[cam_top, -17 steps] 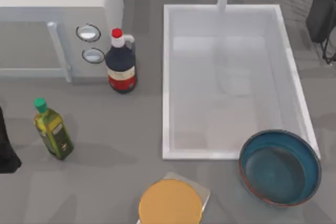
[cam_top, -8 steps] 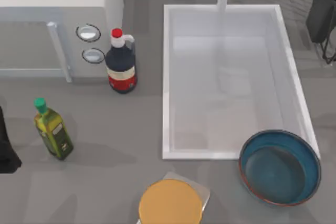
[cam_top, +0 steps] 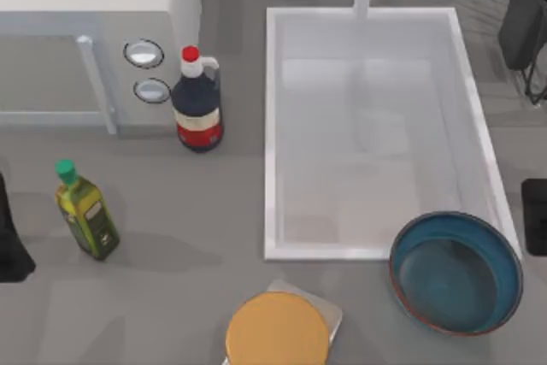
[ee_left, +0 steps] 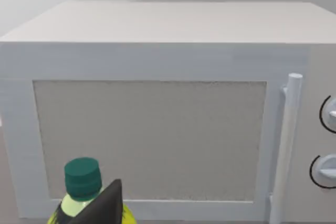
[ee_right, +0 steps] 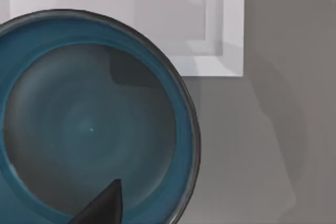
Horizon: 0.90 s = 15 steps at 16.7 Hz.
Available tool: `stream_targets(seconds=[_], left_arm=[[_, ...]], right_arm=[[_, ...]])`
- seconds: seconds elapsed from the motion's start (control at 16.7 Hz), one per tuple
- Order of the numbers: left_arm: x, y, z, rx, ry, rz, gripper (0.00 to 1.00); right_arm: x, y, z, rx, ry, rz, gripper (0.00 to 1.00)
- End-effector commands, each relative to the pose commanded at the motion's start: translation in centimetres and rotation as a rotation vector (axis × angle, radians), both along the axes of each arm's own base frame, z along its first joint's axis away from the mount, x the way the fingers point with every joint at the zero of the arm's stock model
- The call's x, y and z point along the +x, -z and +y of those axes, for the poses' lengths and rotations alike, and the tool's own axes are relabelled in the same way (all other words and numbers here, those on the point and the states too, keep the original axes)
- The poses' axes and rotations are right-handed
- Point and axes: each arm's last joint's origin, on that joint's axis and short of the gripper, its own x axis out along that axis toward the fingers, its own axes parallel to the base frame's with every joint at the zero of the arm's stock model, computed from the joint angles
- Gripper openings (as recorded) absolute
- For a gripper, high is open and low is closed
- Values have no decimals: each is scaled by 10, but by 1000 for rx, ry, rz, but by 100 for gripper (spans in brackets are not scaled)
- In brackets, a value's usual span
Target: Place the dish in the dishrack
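Since half a second ago a dark part of the right arm (cam_top: 535,228) has come into the top view at the 3 o'clock edge, just beside the dish (cam_top: 455,273); nothing else on the worktop (cam_top: 197,203) has shifted. That teal-blue bowl with its reddish-brown rim sits upright toward 5 o'clock, touching the near right corner of the white sink basin (cam_top: 272,134). From the right wrist view the dish (ee_right: 89,124) lies directly below, a dark fingertip (ee_right: 102,205) of the right pincer over its inner wall; whether that pincer is wide or narrow I cannot tell. The left arm (cam_top: 10,237) is parked at 9 o'clock, its pincer's state likewise unclear. Near it stands the green-capped olive oil bottle (cam_top: 85,211), in front of the white microwave (ee_left: 157,103). A dark soy sauce bottle (cam_top: 197,102) with a red cap stands at 11 o'clock, and an orange-yellow disc (cam_top: 277,329) lies at 6 o'clock.
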Motion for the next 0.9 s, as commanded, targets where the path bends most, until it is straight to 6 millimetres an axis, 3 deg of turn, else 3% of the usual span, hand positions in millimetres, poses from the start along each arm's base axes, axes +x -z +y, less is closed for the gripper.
stream_targets(seconds=[0.36,0.78,0.9], left_arm=[[0,0,0,0,0,0,100],[0,0,0,0,0,0,100],[0,0,0,0,0,0,100]], right_arm=[[38,-2,31,-72,1,282,100],[41,-1,32,-77,4,300,100],[42,9,33,-80,2,306,100]])
